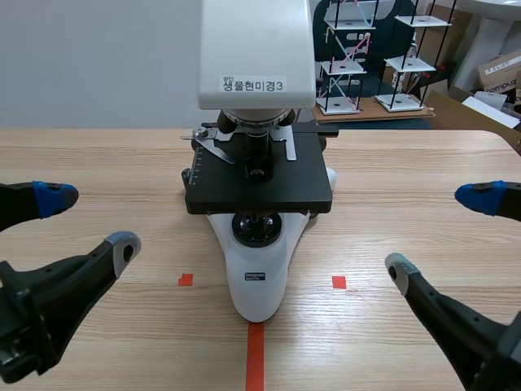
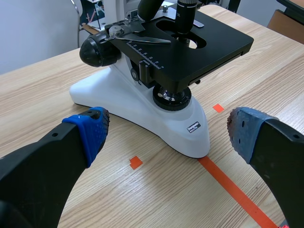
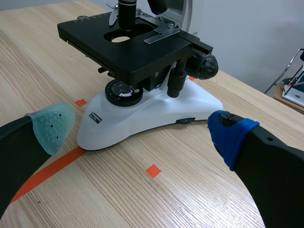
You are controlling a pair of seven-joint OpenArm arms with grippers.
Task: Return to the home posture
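Observation:
A white microscope (image 1: 259,281) with a black stage (image 1: 259,175) stands at the middle of the wooden table. My left gripper (image 1: 89,221) hangs open to its left, low over the table, holding nothing. My right gripper (image 1: 444,232) hangs open to its right, also holding nothing. In the left wrist view the microscope (image 2: 142,102) stands ahead of the open left gripper (image 2: 166,130). In the right wrist view the microscope (image 3: 156,107) stands ahead of the open right gripper (image 3: 137,128).
Small wire shelf racks (image 1: 346,57) and cardboard boxes (image 1: 501,73) stand beyond the table's far edge. Bare wood lies on both sides of the microscope.

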